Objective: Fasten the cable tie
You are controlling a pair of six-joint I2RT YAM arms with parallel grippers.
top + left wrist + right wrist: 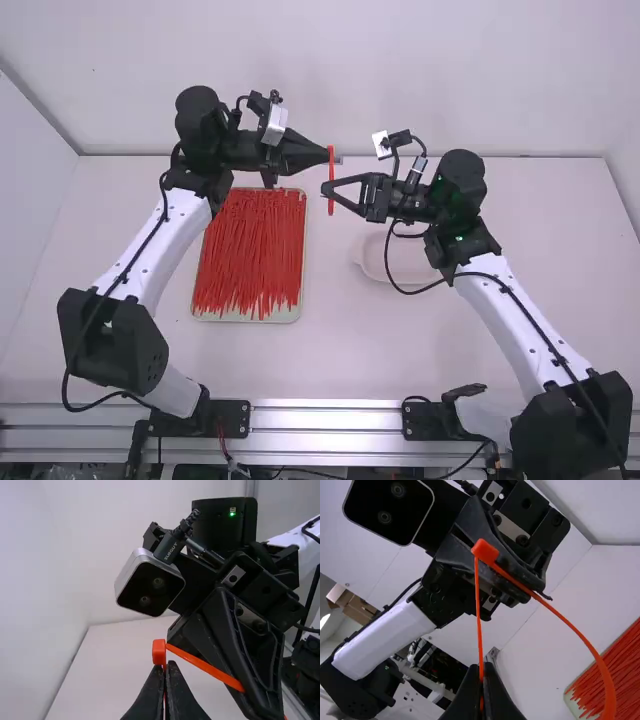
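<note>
Aloft, one red cable tie (331, 203) is pinched from both sides.
Left gripper (330, 155) and right gripper (326, 187) each clamp it; the tray (247, 319) holds heaped red ties (252, 250).

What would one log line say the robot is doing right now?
left gripper: shut on tie | right gripper: shut on tie | tie: bent, in air | tray: spare ties

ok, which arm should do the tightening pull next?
Right, likely: the right gripper is shut on the cable tie strand running to its head; the left gripper pins it beside the head.
</note>
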